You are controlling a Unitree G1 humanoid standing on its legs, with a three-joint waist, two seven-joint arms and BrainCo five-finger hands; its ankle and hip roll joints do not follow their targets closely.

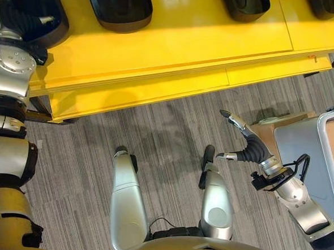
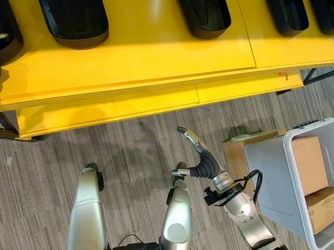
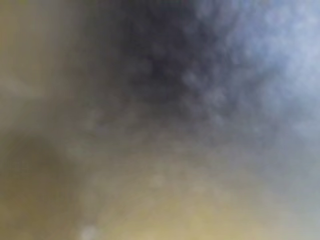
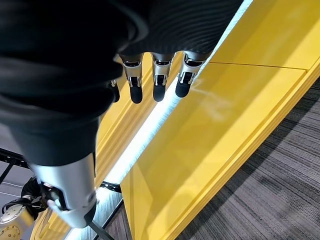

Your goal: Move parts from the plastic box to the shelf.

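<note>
Yellow shelf (image 2: 130, 72), two-tiered, spanning the far side of the scene above grey striped floor (image 1: 155, 135). Black moulded parts (image 2: 72, 11) lie in a row on its top surface, well apart from one another. Plastic box (image 2: 277, 177), pale grey, on the floor at the robot's right; cardboard boxes (image 2: 309, 162) rest inside it and another cardboard box (image 2: 236, 155) stands just beside it. Right hand (image 1: 250, 147) hangs over the floor between shelf and plastic box, fingers (image 4: 159, 82) straight and spread, holding nothing. Left hand (image 1: 26, 17) reaches onto the shelf top beside a black part (image 1: 55, 10); its fingers are spread.
</note>
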